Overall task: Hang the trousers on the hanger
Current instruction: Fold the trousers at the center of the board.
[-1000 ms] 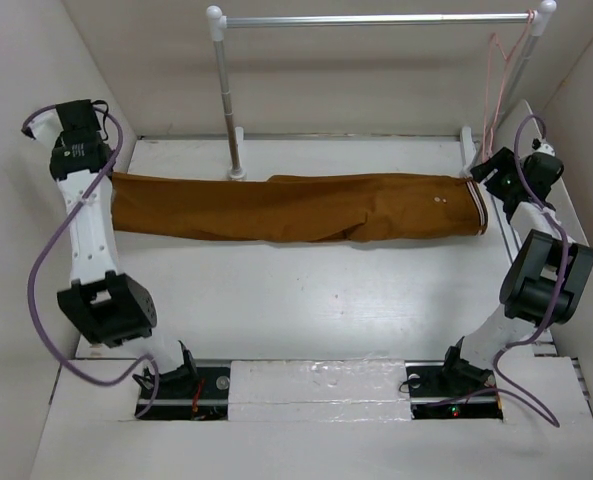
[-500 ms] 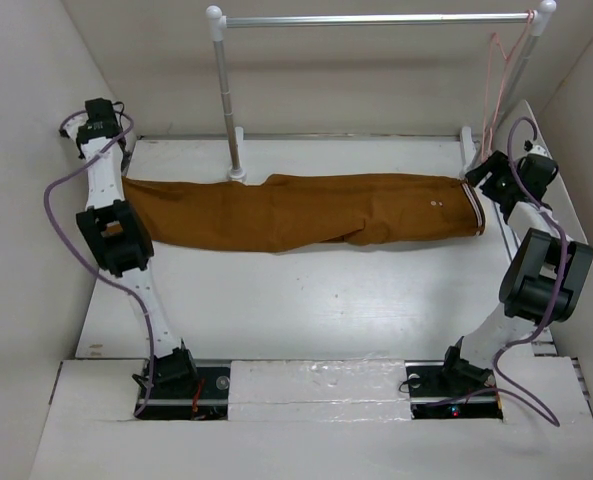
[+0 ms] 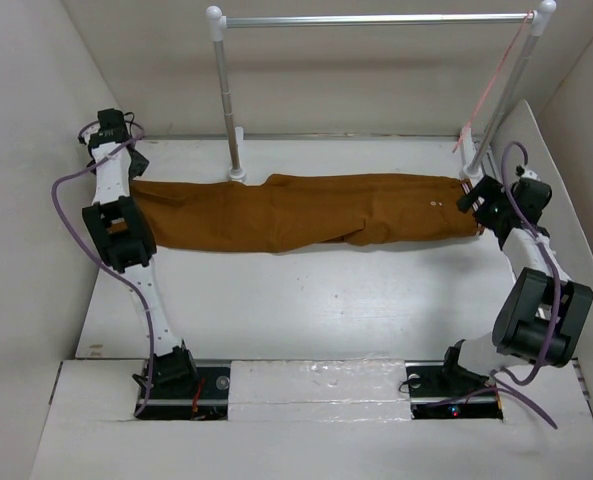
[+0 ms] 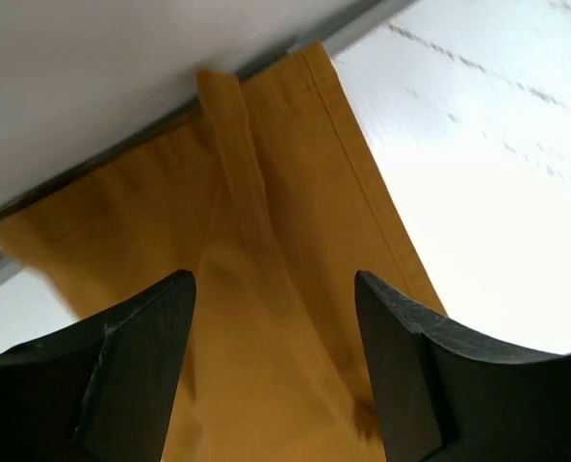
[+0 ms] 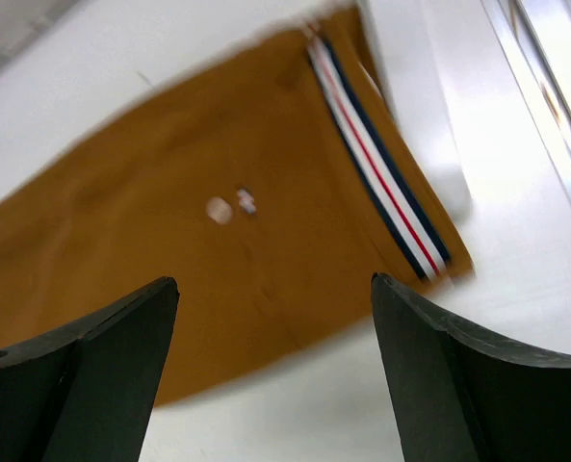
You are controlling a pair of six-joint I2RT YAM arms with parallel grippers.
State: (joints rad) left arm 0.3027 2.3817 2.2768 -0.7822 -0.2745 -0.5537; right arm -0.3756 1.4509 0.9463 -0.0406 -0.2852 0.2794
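The rust-brown trousers (image 3: 296,210) lie flat across the far part of the table, legs to the left and striped waistband (image 5: 381,188) to the right. My left gripper (image 3: 128,168) hovers over the leg hems (image 4: 266,221). It is open (image 4: 273,284), with cloth showing below the gap and nothing pinched. My right gripper (image 3: 473,197) stands open (image 5: 274,282) just above the waistband end of the trousers (image 5: 218,260), empty. The thin pink hanger (image 3: 491,85) hangs from the right end of the rail, slanting down to the left.
A silver rail (image 3: 376,19) on white-capped posts (image 3: 224,100) spans the back of the table. White walls close in on the left, right and back. Purple cables loop along both arms.
My left gripper has opened over the leg hems after being shut. The right gripper has opened wider and shifted towards me over the waistband. The hanger now slants leftward instead of hanging straight.
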